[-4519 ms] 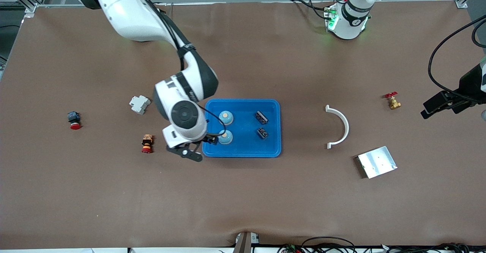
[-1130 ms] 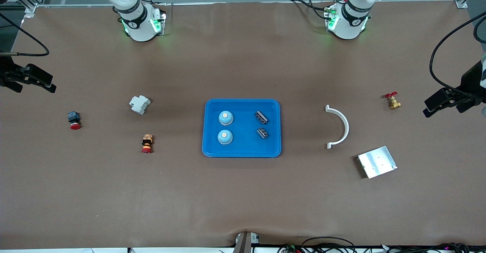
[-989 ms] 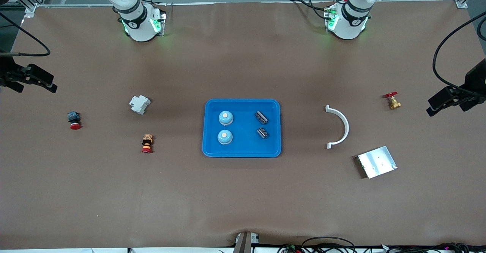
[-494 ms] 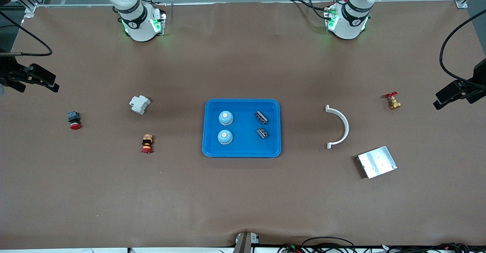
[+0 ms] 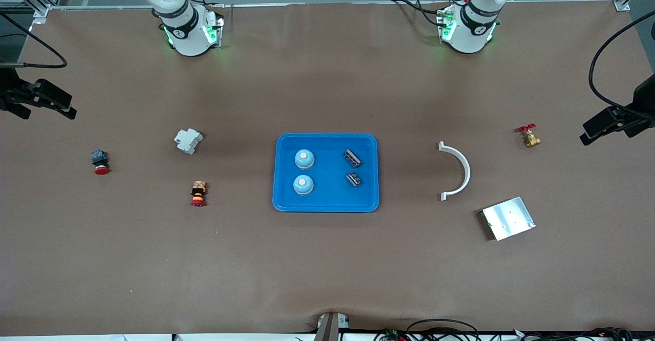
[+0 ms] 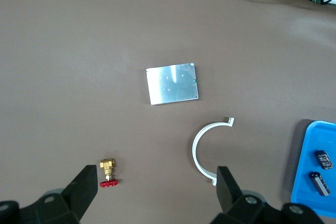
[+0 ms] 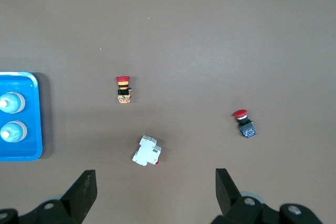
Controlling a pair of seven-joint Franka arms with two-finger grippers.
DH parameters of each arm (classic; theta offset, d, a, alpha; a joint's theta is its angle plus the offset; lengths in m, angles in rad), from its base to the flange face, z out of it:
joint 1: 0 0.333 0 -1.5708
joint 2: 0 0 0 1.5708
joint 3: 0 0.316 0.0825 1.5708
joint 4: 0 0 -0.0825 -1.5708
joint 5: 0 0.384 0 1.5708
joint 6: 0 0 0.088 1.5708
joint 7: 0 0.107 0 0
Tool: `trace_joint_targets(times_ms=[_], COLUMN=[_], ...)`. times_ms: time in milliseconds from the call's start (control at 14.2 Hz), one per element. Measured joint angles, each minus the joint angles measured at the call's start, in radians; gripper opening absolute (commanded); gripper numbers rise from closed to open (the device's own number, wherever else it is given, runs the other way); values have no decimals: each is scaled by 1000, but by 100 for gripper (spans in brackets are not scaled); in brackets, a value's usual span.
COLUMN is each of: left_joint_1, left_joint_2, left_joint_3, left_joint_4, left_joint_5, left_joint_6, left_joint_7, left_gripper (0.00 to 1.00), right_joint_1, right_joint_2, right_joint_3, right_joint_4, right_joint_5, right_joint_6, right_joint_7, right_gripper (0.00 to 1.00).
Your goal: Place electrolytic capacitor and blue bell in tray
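The bright-blue tray (image 5: pixel 327 200) lies at the table's middle. In it stand two blue bells (image 5: pixel 304 159) (image 5: pixel 303 184) toward the right arm's end. Two dark electrolytic capacitors (image 5: pixel 352 157) (image 5: pixel 353 179) lie in it toward the left arm's end. My right gripper (image 5: pixel 55 103) hangs open and empty over the right arm's end of the table. My left gripper (image 5: pixel 603 126) hangs open and empty over the left arm's end. The left wrist view shows the tray's corner (image 6: pixel 307 192) with both capacitors (image 6: pixel 323 159) (image 6: pixel 320 183). The right wrist view shows the tray (image 7: pixel 30 129) and both bells (image 7: pixel 11 103) (image 7: pixel 11 131).
Toward the right arm's end lie a white breaker (image 5: pixel 188 141), an orange-and-red button (image 5: pixel 198 193) and a red push button (image 5: pixel 100 162). Toward the left arm's end lie a white curved bracket (image 5: pixel 458 169), a silver metal plate (image 5: pixel 508 218) and a brass valve (image 5: pixel 528 136).
The right arm has left the tray, where it was beside the nearer bell, and now hangs at its end of the table. The left gripper has shifted only slightly.
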Motion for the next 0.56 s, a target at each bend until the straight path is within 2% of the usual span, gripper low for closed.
trace_joint_targets(times_ms=[565], left_joint_1=[-1], left_joint_2=[7], left_joint_3=[-1], left_joint_4=[-4], left_joint_5=[0], left_joint_6=[0], left_joint_7=[94], left_gripper=[100], right_joint_1=[0], right_joint_2=[-2], right_joint_3=[-1], right_joint_4=[-2], right_joint_5=[-2], right_joint_6=[-6], right_joint_7=[0], right_gripper=[100])
